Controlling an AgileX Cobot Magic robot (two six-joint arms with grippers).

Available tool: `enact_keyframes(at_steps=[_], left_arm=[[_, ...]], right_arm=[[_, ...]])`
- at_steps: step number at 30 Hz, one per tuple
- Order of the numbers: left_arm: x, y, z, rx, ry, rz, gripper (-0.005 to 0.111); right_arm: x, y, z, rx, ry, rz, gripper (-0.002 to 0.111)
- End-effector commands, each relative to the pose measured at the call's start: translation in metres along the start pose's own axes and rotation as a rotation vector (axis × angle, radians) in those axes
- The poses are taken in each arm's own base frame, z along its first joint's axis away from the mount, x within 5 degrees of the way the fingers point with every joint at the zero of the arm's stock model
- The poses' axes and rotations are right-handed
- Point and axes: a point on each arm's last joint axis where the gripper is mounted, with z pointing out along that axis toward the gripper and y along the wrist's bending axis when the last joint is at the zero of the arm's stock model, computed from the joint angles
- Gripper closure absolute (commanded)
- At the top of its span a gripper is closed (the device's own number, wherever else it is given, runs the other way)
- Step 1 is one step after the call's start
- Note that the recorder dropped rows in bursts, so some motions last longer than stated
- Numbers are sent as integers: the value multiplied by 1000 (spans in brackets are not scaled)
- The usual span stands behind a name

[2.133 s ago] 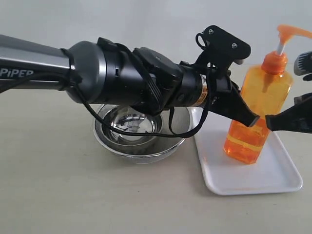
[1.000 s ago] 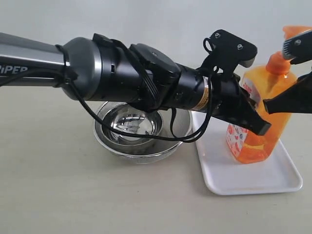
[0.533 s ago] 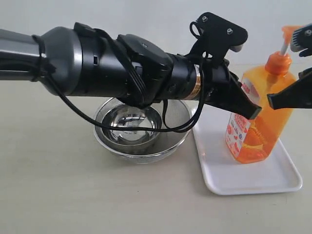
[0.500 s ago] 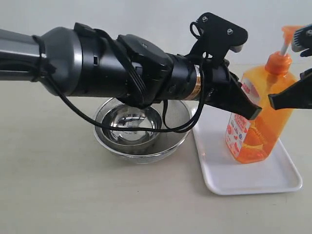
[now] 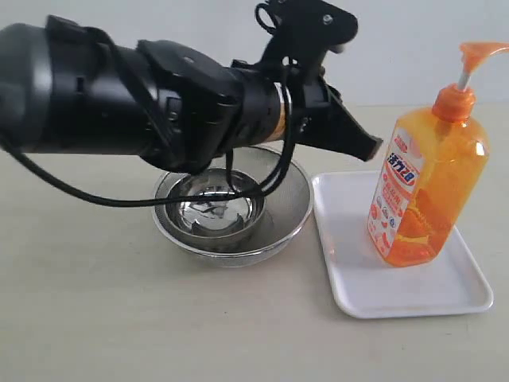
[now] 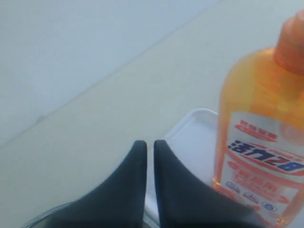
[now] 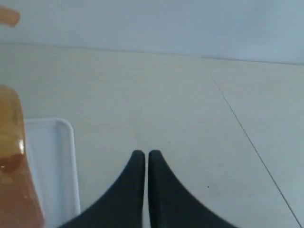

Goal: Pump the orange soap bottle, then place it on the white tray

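Near orange soap bottle (image 5: 433,179): left gripper (image 5: 371,149) closed, empty.

The tabletop (image 5: 95,318) is a pale beige, matte surface that runs back to a light wall on the far side. Two things lie directly on it. Around the middle sits a round steel bowl (image 5: 296,208), shiny and shallow, with a smaller steel bowl (image 5: 208,213) nested inside it. Just right of the bowl lies the white tray (image 5: 350,274), rectangular with rounded corners and a low raised rim, flat on the surface with its long sides running from near to far. Bowl and tray are close beside each other; whether their rims touch cannot be told. In the right wrist view a thin seam (image 7: 242,128) crosses the bare tabletop beyond the tray.
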Motion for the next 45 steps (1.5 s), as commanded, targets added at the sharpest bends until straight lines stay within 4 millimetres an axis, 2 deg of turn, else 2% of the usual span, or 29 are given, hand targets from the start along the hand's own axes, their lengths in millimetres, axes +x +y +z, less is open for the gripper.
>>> enact_keyframes(at_steps=[1,5,8,10,13,16,41,45], left_arm=[[-15,21,-43,-134,-78,-117,102],[-13,36,-76,-216,-116,-186,102],[0,43,-96,-248,-105,-177,102],[15,39,-109,-241,-84,-167,102],[28,32,-114,-231,-59,-153,102],[34,30,-114,-227,-44,-157,102],[33,31,-115,-231,-48,-160,102],[33,31,-115,-231,-48,-160,102]], right_arm=[[-7,-21,-43,-128,-156,85,109],[-4,-38,-82,-266,-299,136,109],[7,-47,-103,-335,-334,126,109],[17,-48,-115,-414,-331,75,109],[21,-49,-122,-460,-344,72,109],[24,-51,-124,-461,-332,92,109],[28,-52,-124,-456,-298,122,109],[28,-55,-124,-395,-303,125,109]])
